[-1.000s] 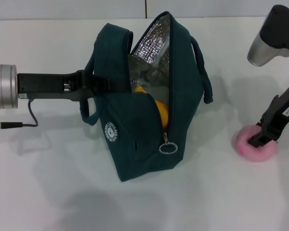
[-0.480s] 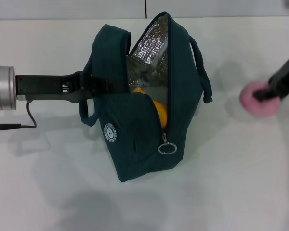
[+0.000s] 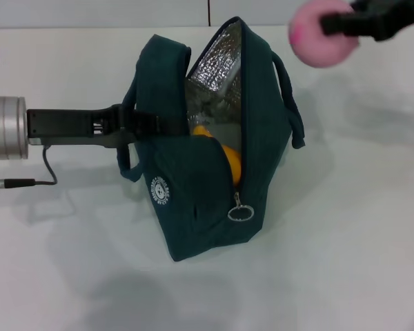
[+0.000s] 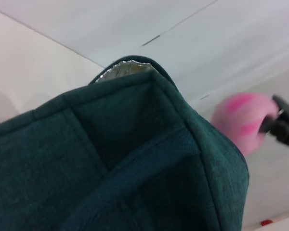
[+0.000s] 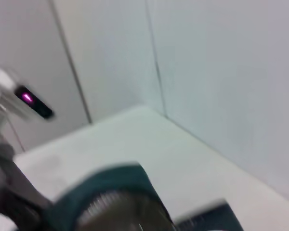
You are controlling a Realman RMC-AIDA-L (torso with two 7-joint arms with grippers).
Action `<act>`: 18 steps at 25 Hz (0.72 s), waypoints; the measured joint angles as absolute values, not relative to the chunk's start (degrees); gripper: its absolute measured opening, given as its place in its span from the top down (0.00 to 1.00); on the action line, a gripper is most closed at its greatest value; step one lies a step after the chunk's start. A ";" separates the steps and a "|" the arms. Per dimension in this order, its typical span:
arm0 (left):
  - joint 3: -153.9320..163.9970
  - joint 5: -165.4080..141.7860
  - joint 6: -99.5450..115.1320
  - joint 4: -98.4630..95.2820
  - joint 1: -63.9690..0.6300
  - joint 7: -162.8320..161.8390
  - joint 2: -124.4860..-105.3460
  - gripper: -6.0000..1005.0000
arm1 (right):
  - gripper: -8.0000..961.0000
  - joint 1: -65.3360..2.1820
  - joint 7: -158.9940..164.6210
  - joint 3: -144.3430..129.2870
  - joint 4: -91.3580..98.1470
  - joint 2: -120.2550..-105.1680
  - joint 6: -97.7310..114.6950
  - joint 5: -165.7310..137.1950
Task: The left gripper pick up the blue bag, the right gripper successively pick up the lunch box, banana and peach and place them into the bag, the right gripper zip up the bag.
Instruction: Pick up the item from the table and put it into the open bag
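The blue bag [image 3: 207,186] stands upright mid-table, unzipped, its silver lining [image 3: 221,65] showing. My left gripper [image 3: 146,123] comes in from the left and is shut on the bag's near wall, holding the mouth apart. Inside the opening lies the yellow banana [image 3: 229,160]. The lunch box is hidden. The pink peach [image 3: 321,38] hangs in the air above and just right of the bag's top, with my right gripper [image 3: 337,26] shut on it. The left wrist view shows bag fabric [image 4: 111,159] with the peach [image 4: 242,120] beyond it.
The bag's zipper pull ring [image 3: 240,212] hangs at the front end of the opening. A carry handle [image 3: 290,103] droops over the bag's right side. The left arm's cable [image 3: 27,181] hangs above the white table [image 3: 345,241].
My right gripper has lifted the peach off the table at the right and carried it up and leftward toward the bag's top. The bag and left gripper have stayed put.
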State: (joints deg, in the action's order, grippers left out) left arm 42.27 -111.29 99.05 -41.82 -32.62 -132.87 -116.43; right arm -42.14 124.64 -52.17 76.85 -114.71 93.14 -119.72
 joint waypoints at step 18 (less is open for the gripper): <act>42.30 -110.02 98.71 -41.30 -33.02 -131.66 -116.70 0.94 | 0.95 -50.59 113.93 -71.72 58.01 -115.76 75.88 -111.60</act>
State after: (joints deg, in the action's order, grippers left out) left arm 42.30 -110.02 98.71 -41.30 -33.02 -131.66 -116.70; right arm -50.59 113.93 -71.72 58.01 -115.76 75.88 -111.60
